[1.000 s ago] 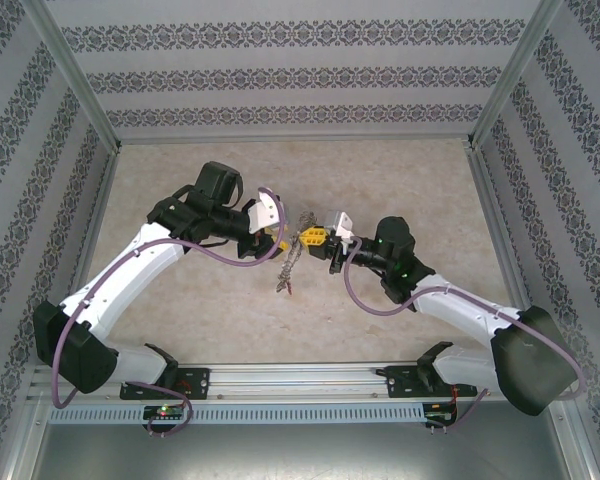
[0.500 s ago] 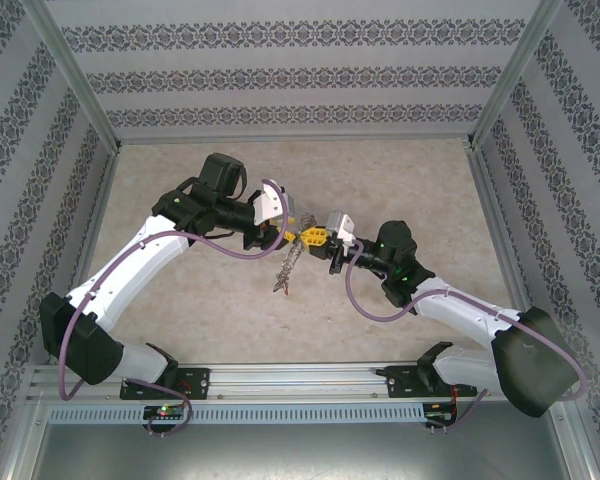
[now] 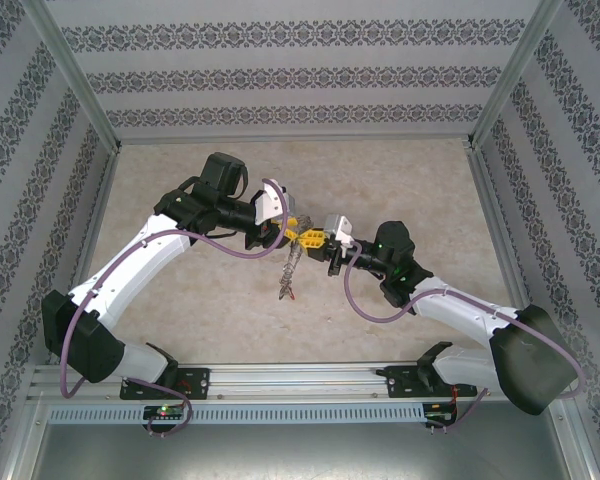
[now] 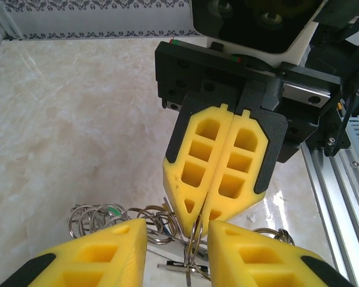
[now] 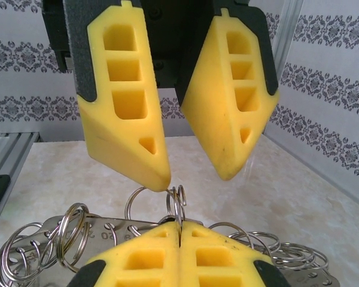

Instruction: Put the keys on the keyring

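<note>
In the top view my two grippers meet tip to tip over the middle of the table. My right gripper is shut on the edge of a thin silver ring of the keyring bundle. That ring stands upright above its fingertips. A tangle of silver rings and flat metal keys hangs below it. My left gripper is open and straddles the same ring. One of its fingertips is at the ring's top. Which ring is the large keyring I cannot tell.
The marble-look tabletop lies under the hanging bundle. Patterned walls close in the back and both sides. An aluminium rail carrying both arm bases runs along the near edge.
My left gripper has moved only a little, close beside the right gripper, and its jaws have narrowed round the held ring. The right gripper stays shut and has hardly moved.
</note>
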Tool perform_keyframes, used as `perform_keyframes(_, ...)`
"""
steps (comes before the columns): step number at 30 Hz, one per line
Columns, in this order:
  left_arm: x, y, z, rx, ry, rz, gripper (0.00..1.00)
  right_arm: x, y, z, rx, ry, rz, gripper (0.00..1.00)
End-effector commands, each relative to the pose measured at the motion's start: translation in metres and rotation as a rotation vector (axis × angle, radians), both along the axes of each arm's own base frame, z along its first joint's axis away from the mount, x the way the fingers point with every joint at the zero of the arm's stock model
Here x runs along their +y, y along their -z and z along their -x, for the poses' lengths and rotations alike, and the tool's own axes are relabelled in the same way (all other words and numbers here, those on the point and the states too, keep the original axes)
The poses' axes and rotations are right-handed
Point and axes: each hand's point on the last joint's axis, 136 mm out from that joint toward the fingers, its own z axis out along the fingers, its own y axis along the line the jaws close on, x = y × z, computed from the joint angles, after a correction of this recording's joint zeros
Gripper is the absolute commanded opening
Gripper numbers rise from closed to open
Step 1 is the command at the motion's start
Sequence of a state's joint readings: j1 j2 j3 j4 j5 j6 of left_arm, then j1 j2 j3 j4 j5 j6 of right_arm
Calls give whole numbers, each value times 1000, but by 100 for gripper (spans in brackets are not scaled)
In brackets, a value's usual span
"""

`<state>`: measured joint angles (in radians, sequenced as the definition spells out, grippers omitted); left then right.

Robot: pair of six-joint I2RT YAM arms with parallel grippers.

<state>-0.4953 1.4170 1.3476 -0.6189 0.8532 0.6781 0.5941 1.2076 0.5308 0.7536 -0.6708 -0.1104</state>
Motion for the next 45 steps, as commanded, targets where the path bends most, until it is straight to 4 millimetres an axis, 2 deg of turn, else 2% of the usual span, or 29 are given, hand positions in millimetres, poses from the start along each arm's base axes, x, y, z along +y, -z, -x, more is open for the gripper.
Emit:
perform_keyframes(1, -1, 11, 3, 20, 40, 10, 33, 4, -33, 6, -107, -33, -70, 0)
perform_keyframes(5, 0, 15, 6, 32, 44, 12, 34, 2, -32, 4, -108, -9, -72, 0)
perform_keyframes(9, 4, 19, 4, 37, 36, 3, 22, -2, -34, 3, -114, 18, -84, 0)
perform_keyframes(17, 9, 24, 5, 47, 29, 5, 20, -5, -39, 3, -121, 41, -98, 0)
perform_keyframes(23, 9, 26, 4, 33, 18, 11, 11, -4, -44, 2, -124, 35, -111, 0)
perform_keyframes(25, 9, 26, 3, 29, 13, 12, 11, -3, -45, 1, -123, 38, -115, 0)
perform_keyframes(27, 9, 23, 2, 30, 2, 25, 19, -3, -46, 0, -124, 37, -121, 0)
perform_keyframes(29, 7, 17, 2, 34, -2, 52, 20, -1, -47, 1, -123, 34, -122, 0)
perform_keyframes(36, 2, -3, -2, 21, -22, 127, 20, 7, -38, 2, -114, 13, -96, 0)
perform_keyframes(38, 2, -3, -1, 17, -19, 124, 14, 7, -36, 2, -111, 13, -92, 0)
perform_keyframes(39, 3, -2, -1, 18, -19, 117, 4, 8, -34, 2, -106, 10, -89, 0)
perform_keyframes(40, 4, 0, 0, 19, -13, 107, 0, 8, -33, 2, -106, 9, -83, 0)
perform_keyframes(45, 9, 9, 8, 18, 14, 46, 0, 9, -9, 8, -100, -29, 34, 0)
